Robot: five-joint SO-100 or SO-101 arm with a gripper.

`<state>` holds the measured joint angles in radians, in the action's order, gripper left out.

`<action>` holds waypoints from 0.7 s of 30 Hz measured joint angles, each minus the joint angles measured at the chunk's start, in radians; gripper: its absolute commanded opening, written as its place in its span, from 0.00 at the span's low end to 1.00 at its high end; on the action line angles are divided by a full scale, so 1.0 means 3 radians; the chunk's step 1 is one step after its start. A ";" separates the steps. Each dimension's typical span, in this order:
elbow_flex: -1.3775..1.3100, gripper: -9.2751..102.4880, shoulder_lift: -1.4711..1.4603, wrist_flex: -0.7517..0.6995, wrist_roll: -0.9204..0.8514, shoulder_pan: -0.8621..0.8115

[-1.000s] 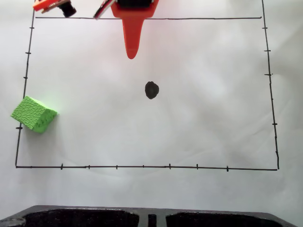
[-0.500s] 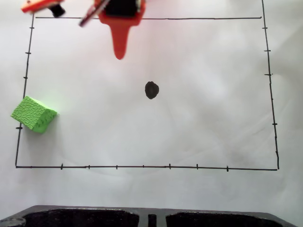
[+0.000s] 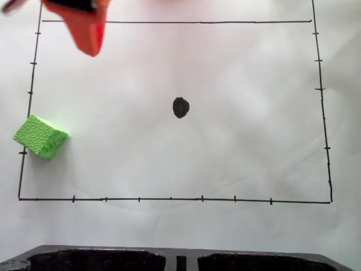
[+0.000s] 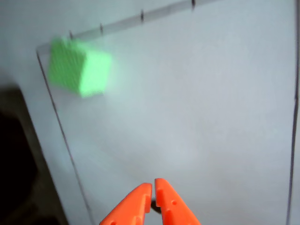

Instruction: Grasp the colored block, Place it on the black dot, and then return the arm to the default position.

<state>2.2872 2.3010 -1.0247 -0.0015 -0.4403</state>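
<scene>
The gripper [image 4: 153,186] has its two orange jaws pressed together at the tips in the wrist view, with nothing between them. The green block [image 4: 78,71] lies well apart from those tips, up and to the left of them in that view, resting on the white paper [image 4: 197,103] across the drawn border near a corner (its outline is smeared by blur, so its texture cannot be made out there).

In the fixed view the arm [image 3: 84,25] enters from the top left corner, its pointed orange tip aimed down the picture. The block [image 3: 40,136] sits far below that tip and a little to the left, straddling the left border line. The black dot [image 3: 180,107] lies well to the right of the tip and lower, on bare paper, far from the block.

The arm is cut off by the top edge in the fixed view and is blurred, so the jaws cannot be told apart there. A dark tray [image 3: 180,258] runs along the bottom edge, only partly in frame.
</scene>
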 measured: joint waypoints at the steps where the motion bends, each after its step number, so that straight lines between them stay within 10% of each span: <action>1: -0.0092 0.08 -0.0097 0.0000 0.0000 -0.0041; 21: -0.1682 0.09 -0.1795 -0.0051 0.0256 -0.0516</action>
<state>1.7825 1.7625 -1.0400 0.0752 -0.5952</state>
